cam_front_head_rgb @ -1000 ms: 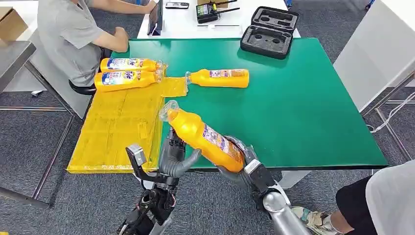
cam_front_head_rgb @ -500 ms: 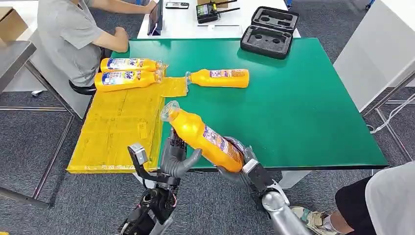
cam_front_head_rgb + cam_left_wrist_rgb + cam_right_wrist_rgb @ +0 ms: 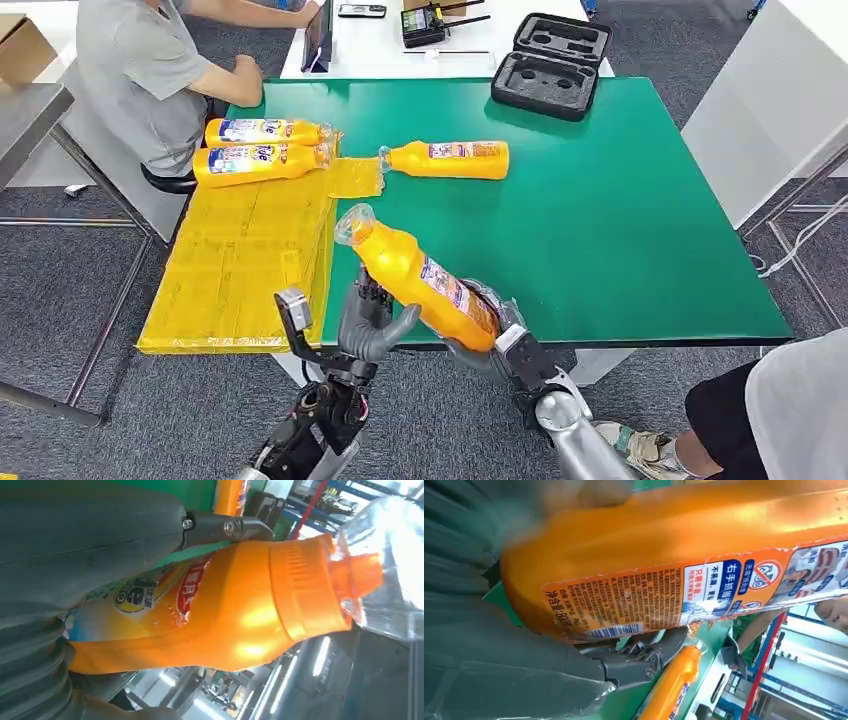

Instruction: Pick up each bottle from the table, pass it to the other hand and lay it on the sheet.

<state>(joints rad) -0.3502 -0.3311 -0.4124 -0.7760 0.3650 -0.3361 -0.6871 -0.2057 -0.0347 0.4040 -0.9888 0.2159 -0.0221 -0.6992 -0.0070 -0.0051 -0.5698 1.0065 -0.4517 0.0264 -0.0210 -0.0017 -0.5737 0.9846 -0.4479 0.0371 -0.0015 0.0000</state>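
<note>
Workshop floor in grey carpet, green table point(image 3: 620, 230) at centre; every place below is given from that table.

Nearest you, at the table's near edge, the right hand point(image 3: 487, 322) grips the orange bottle point(image 3: 420, 277) around its base, fingers wrapped on the labelled lower body. The bottle slants up and away, its clear cap point(image 3: 352, 224) toward the yellow sheet point(image 3: 240, 260) on the table's left side.

Judgement: rigid plastic, probably full and so fairly heavy, with a glossy skin and a slick label. Expect it to slide in a loose grip. Take it at the waist below the shoulder, not by the cap.

The left hand point(image 3: 372, 322) sits under the bottle's middle, thumb spread, fingers up against the body; the wrist view shows a finger lying along the bottle. It has not closed.

Farther in, one orange bottle point(image 3: 447, 159) lies on the bare green, just right of the sheet. Two more point(image 3: 262, 150) lie side by side at the sheet's far end.
</note>
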